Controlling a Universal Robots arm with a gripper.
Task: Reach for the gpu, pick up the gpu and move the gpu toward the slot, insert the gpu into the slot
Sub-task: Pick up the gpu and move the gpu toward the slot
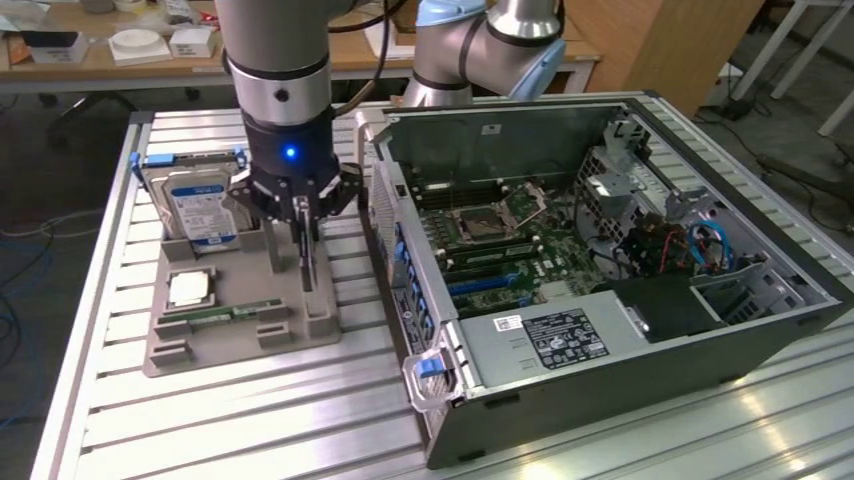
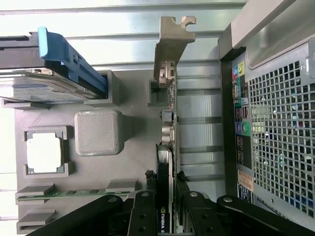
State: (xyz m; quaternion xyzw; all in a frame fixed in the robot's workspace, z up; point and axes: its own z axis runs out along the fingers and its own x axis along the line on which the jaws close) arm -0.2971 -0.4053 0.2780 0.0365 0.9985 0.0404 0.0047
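Observation:
The gpu [image 1: 308, 256] is a thin dark card held on edge just above the grey holder tray [image 1: 240, 348], to the exterior view's left of the open computer case [image 1: 627, 385]. My gripper [image 1: 310, 215] hangs straight over it. In the wrist view the gpu [image 2: 167, 123] runs edge-on, its silver bracket [image 2: 170, 46] at the far end, and my gripper [image 2: 166, 199] is shut on it, with black fingers [image 2: 143, 209] pressed to both faces. The slot [image 1: 483, 284] is a long narrow blue strip on the green motherboard [image 1: 534, 245] inside the case.
The tray holds a blue-labelled hard drive [image 1: 200, 208], a square silver processor [image 1: 191, 288] and a green memory stick [image 1: 214, 313]. The case's perforated rear wall [image 2: 280, 132] stands close beside the card. A second arm [image 1: 467, 50] rises behind the case.

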